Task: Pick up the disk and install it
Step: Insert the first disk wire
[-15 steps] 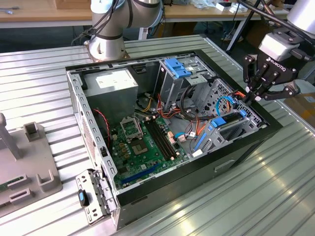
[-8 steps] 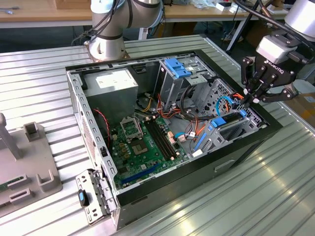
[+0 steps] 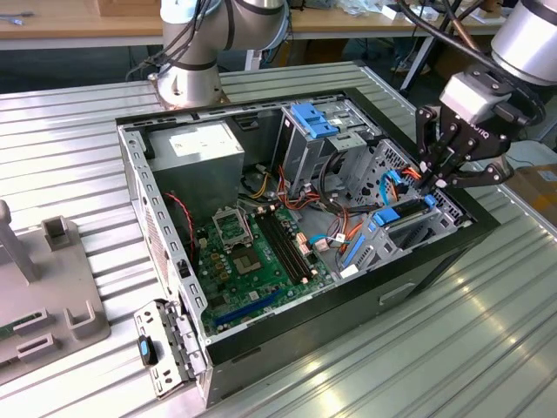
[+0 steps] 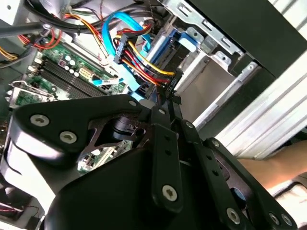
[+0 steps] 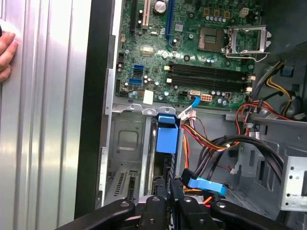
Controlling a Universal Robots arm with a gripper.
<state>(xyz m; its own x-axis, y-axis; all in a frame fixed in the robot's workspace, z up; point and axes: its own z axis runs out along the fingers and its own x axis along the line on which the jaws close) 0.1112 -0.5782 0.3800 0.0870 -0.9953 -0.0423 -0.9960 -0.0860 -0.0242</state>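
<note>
Blue plastic gives the disk (image 5: 168,136) away. We find it standing on edge in the bay at a corner of the open computer case (image 3: 418,270), its carrier rail facing up just beside the motherboard (image 3: 252,252). The gripper (image 3: 439,181) hangs right over that bay, at the exterior view's right. In both wrist views its black fingers are clenched, with only a sliver between them and nothing that we can make out held there. We cannot tell whether the tips touch the disk. Red, yellow and orange wires and a blue cable plug (image 5: 206,185) crowd close to the tips. The case lies on a ribbed metal worktop (image 3: 470,348). In the first wrist view a person's hand (image 5: 7,48) rests on that worktop, outside the case wall. The grey power-supply box (image 3: 200,144) sits well apart from the gripper.
</note>
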